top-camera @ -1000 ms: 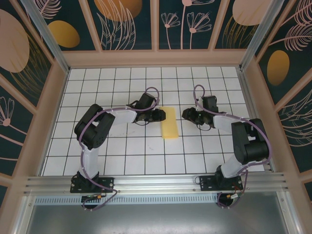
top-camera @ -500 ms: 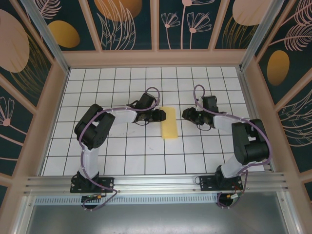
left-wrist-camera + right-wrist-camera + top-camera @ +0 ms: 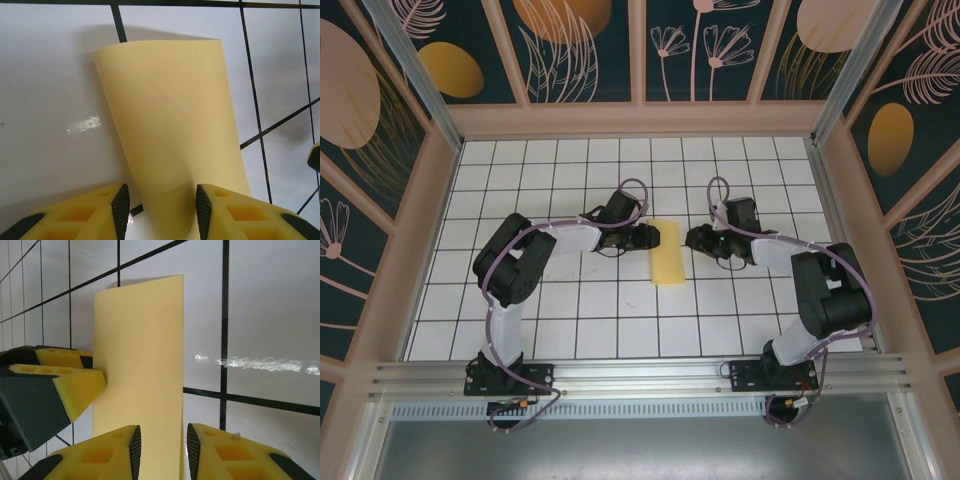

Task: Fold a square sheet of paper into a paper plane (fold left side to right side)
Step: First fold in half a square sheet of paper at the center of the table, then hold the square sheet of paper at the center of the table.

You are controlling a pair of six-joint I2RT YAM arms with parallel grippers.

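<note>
Between left pincer [image 3: 160, 200] fingers: curled end of yellow paper [image 3: 165, 110], jaws half open, nothing clamped. Right pincer [image 3: 164, 440] narrowly open over opposite edge. Paper likely light, floppy, slick, 2 layers; pinch loose edge.

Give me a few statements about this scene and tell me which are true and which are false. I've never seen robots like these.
1. The paper lies on the table between the left end effector and the right end effector. True.
2. The paper is blue. False: it is yellow.
3. The left end effector has its jaws apart. True.
4. The paper is already a pointed plane. False: it is a narrow rectangle.
5. The right end effector is at the table's far left corner. False: it is at the paper's right edge.
</note>
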